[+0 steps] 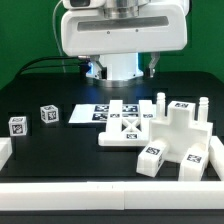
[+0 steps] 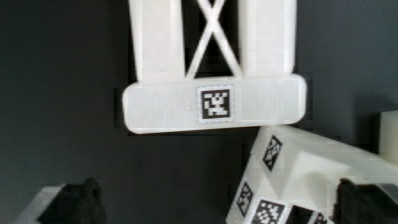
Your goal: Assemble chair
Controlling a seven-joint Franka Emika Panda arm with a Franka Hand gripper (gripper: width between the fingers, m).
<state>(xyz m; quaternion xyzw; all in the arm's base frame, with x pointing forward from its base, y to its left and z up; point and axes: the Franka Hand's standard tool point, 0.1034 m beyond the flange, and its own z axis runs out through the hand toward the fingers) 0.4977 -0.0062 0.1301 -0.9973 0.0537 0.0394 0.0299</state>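
Two fingertips of the hand (image 2: 222,205) stand wide apart, holding nothing, the chair's X-braced panel (image 2: 214,55) just beyond them. Partly done, I judge: a joined section (image 1: 183,130) lies at the panel's three o'clock in the exterior view, two loose tagged blocks (image 1: 48,114) toward nine. Only the wrist view shows the panel's end tag (image 2: 215,103) closely.

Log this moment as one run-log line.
chair: partly assembled | tool: open, empty | X-braced panel: flat on table, not gripped | next: likely grasp panel
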